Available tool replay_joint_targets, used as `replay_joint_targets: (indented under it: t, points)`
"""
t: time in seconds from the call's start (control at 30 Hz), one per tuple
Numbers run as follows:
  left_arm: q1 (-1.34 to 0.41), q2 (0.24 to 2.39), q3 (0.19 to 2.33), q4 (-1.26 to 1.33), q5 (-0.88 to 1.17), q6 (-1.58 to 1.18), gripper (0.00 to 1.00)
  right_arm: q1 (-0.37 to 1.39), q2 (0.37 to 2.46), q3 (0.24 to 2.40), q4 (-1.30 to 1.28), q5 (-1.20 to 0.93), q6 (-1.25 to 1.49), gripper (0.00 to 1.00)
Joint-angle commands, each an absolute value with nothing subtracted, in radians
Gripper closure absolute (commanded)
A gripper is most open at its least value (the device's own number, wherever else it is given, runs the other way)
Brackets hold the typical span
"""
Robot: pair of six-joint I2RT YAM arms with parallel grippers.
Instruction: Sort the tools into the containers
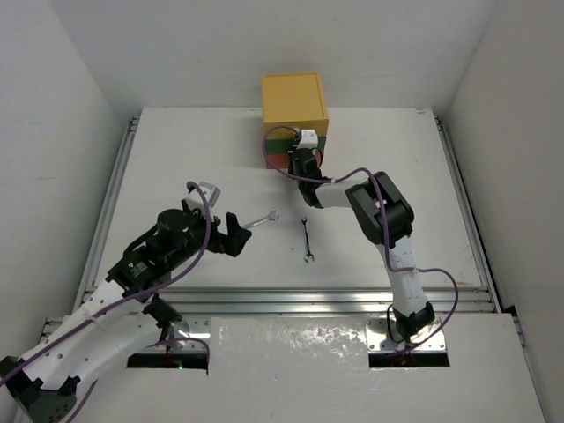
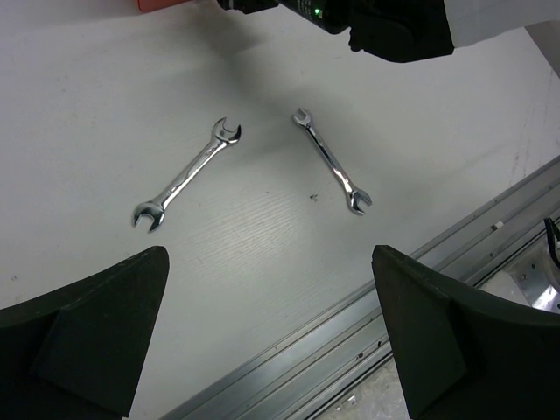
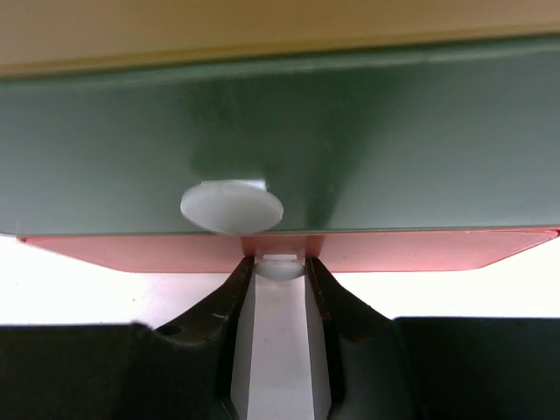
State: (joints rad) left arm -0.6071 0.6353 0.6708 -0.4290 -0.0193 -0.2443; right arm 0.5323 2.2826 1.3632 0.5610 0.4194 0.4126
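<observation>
1. Right gripper was up at the front of the chest. Its fingers were drawn in on the red drawer knob. The wrist cam showed one finger tight against each side of it, so I read it as clamped on that knob.
2. Red drawer sat at the bottom of the stack. Green drawer was directly above it. The green drawer knob had nothing touching it and sat just up and left of the gripped one. Yellow drawer was on top and showed only as a tan band along the upper edge of the right wrist view.
3. I couldn't tell from either view whether the red drawer was pulled out at all.
4. Left gripper hovered over the table, jaws spread wide, nothing between them. It pointed toward the wrenches.
5. Both silver open-end wrenches lay flat on the table, apart from each other and outside the chest.
   - Left wrench lay on a slant, just beside the left gripper's fingers.
   - Right wrench ran roughly near-to-far, between the left gripper and the right arm's forearm.
6. The chest stood at the far middle of the table, well apart from both wrenches. The aluminium rail ran along the near side, below the wrenches in the top view.
</observation>
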Motion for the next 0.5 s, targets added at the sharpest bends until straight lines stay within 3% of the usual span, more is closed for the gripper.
replay_joint_targets:
  t: [0.0,0.1,0.47]
  points:
    - [-0.598,0.635,0.663,-0.373,-0.005,-0.238,0.0,0.528,2.309,1.413,0.635,0.428,0.402,0.75]
    - [-0.598,0.637,0.663,-0.371,-0.005,-0.236,0.0,0.528,2.31,1.407,0.649,0.436,0.403,0.87]
    - [-0.598,0.634,0.663,-0.371,-0.005,-0.235,0.0,0.535,2.232,1.281,0.745,0.416,0.417,0.95]
